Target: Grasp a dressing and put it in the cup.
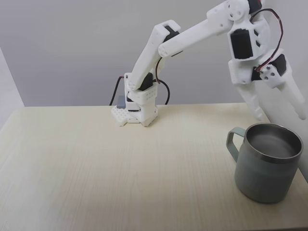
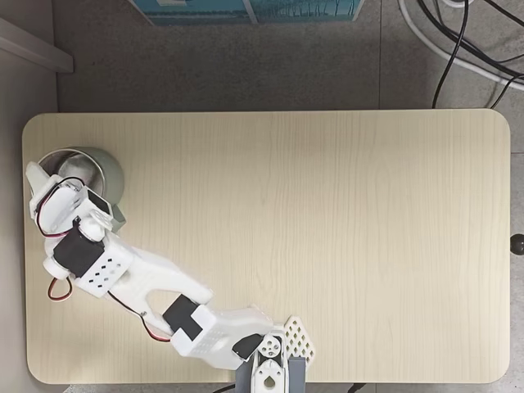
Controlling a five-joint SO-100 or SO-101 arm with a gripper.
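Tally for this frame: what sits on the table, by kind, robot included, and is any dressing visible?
Mug: 1
Robot arm with claw: 1
Dressing visible on the table: 0; the mug's inside is not clear enough to judge
Total: 2

The cup (image 1: 267,162), a grey-green metal mug with a shiny steel rim, stands upright at the lower right of one fixed view, its squared handle pointing left. In the top-down fixed view it (image 2: 105,166) sits at the upper left.
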